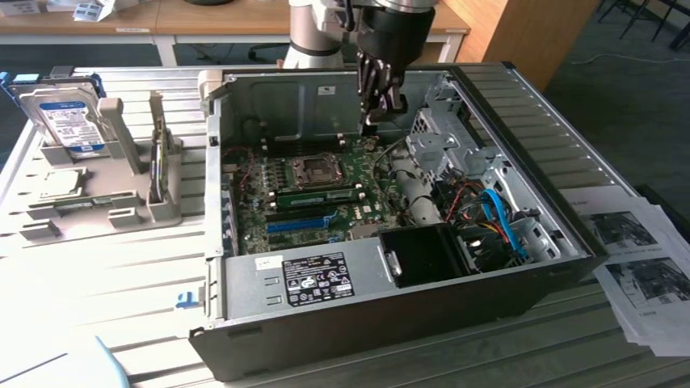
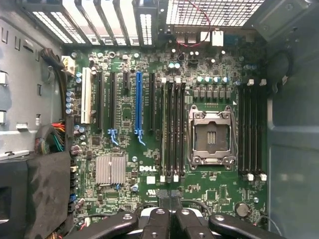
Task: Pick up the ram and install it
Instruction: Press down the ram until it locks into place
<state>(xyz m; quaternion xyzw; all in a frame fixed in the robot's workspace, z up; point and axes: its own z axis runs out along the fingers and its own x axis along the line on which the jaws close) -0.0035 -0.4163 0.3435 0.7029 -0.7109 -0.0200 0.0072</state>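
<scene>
Gripper (image 2: 169,199): dark fingers pressed together with the jaws closed. I cannot tell whether anything thin is pinched between them.
Gripper, from outside: the gripper (image 1: 373,120) hangs over the far part of the open case, and its arm is cut off by the picture's upper edge.
Ram (image 1: 319,196): a green stick standing on edge in a slot on the motherboard (image 1: 361,214), just near of the processor socket (image 1: 318,168).
Ram axis: it runs from the exterior view's left to its right, parallel to the blue slot (image 1: 300,222). The chips are too small to make out.
Ram, from the wrist: it is hard to pick out among the dark slots beside the socket.
Second ram (image 1: 103,200): a similar green strip standing on edge in the grey holder (image 1: 119,214), well to the exterior view's left of the case. Its ends are unclear.
Case (image 1: 356,291): lies on its side, with a black shroud (image 1: 426,255) hiding the board's near right corner.
Hard drive (image 1: 67,121): leans upright in the holder.
Papers (image 1: 641,267): cut off at the right edge.
</scene>
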